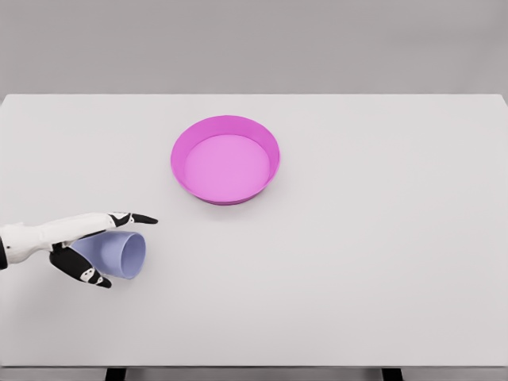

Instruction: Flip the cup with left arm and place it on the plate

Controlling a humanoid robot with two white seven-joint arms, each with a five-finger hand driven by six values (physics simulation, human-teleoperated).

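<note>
You get bright, even, diffuse light from above; the white worktop (357, 262) shows no glare. Shadows are faint, softest under the plate (225, 159) rim. Everything renders sharp, with no edge distortion.

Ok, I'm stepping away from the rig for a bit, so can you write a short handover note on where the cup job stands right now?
Left robot hand: at the table's lower left, fingers wrapped around the lavender cup.
Right arm: not in view.
Cup: lying on its side, mouth pointing right, well short of the plate.
Pink plate: near the table's centre, nothing on it.
Done: cup grasped.
Left: turn the cup upright, carry it up and right, set it on the plate.
</note>
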